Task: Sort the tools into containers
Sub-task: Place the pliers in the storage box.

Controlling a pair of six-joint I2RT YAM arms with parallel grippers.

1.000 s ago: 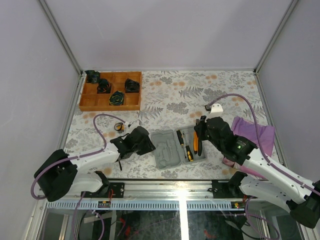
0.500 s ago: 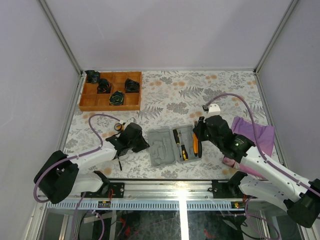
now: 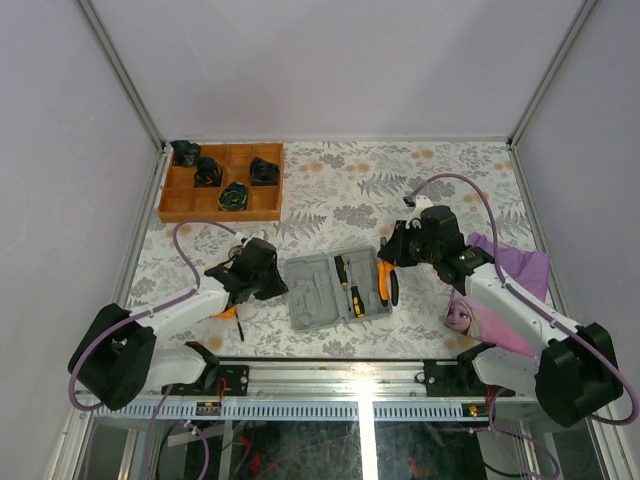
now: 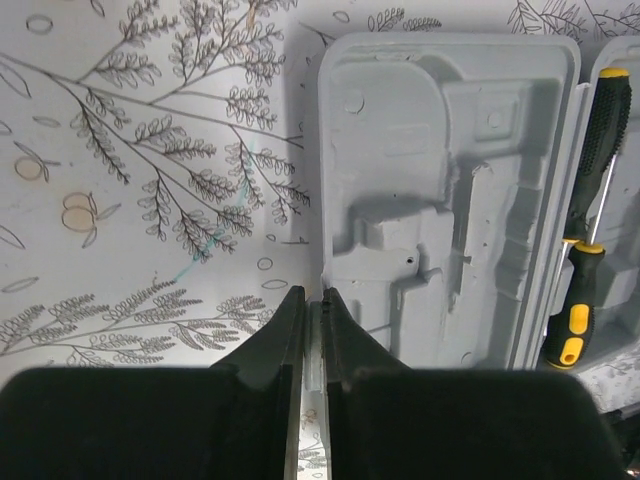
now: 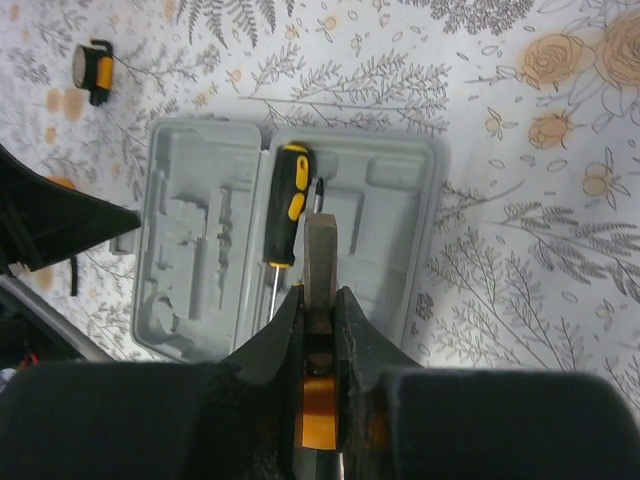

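Note:
The grey case [image 3: 330, 292] lies open near the front of the table, its empty moulded lid [image 4: 440, 200] on the left. A black-and-yellow screwdriver [image 5: 285, 205] rests in the right half [image 5: 385, 215]. My left gripper [image 4: 313, 296] is shut on a thin tab at the lid's left edge, seen from above [image 3: 278, 285]. My right gripper [image 5: 320, 295] is shut on the pliers [image 5: 320, 255]; their grey head sticks out over the case's right half, and the orange handles [image 3: 385, 288] hang behind. A round orange tape measure [image 5: 95, 68] and a thin black key [image 3: 240, 326] lie left of the case.
A wooden compartment tray [image 3: 180, 212] holding several dark objects stands at the back left. A purple cloth with a printed figure [image 3: 495, 295] lies at the right under my right arm. Something small and orange [image 3: 228, 312] sits by my left arm. A metal rail runs along the front.
My left gripper has closed on the lid's edge tab, and the case has slid left and turned slightly. My right gripper has carried the pliers back a little, uncovering the cloth's printed figure.

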